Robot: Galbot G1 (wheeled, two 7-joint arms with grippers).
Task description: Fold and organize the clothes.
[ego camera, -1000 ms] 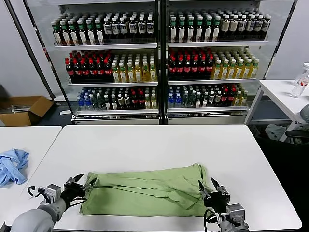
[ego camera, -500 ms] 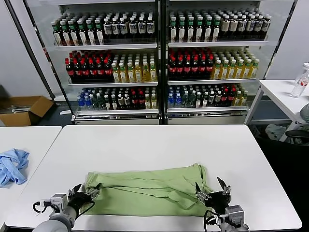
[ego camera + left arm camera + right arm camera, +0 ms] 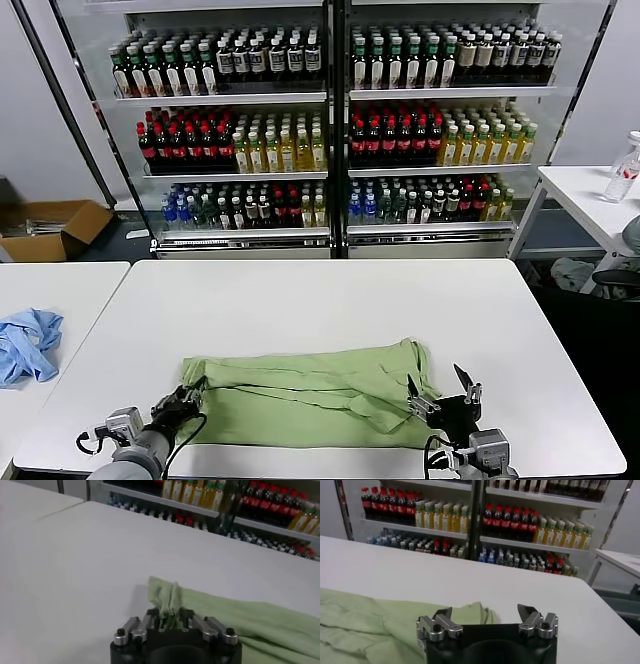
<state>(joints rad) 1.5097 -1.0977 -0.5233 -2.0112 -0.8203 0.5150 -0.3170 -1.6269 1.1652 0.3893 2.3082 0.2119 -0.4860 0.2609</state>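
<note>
Both grippers share one build. The left gripper [image 3: 185, 405] has a black rounded housing, silver metal finger links with dark screw heads, a grey wrist and a black looped cable. The right gripper [image 3: 441, 391] has dark fingertips, silver links and a grey wrist block.

On the counter [image 3: 320, 300] before us, the polo shirt [image 3: 310, 395] lies folded into a long band along the near edge, running left to right. Our left gripper [image 3: 178, 408] sits at the shirt's left end, its fingers [image 3: 150, 615] closed on a bunched fold of fabric. Our right gripper [image 3: 441, 392] sits at the shirt's right end, fingers [image 3: 441, 616] spread, one over the cloth and the other past its edge. A second counter [image 3: 60, 290] stands to our left, carrying a crumpled garment [image 3: 25, 343]. Behind both counters stand drink coolers [image 3: 330, 130] with bottles on their shelves. A cardboard box [image 3: 50, 225] lies on the floor far left; a side table [image 3: 590, 200] with a bottle [image 3: 624, 168] stands far right.
</note>
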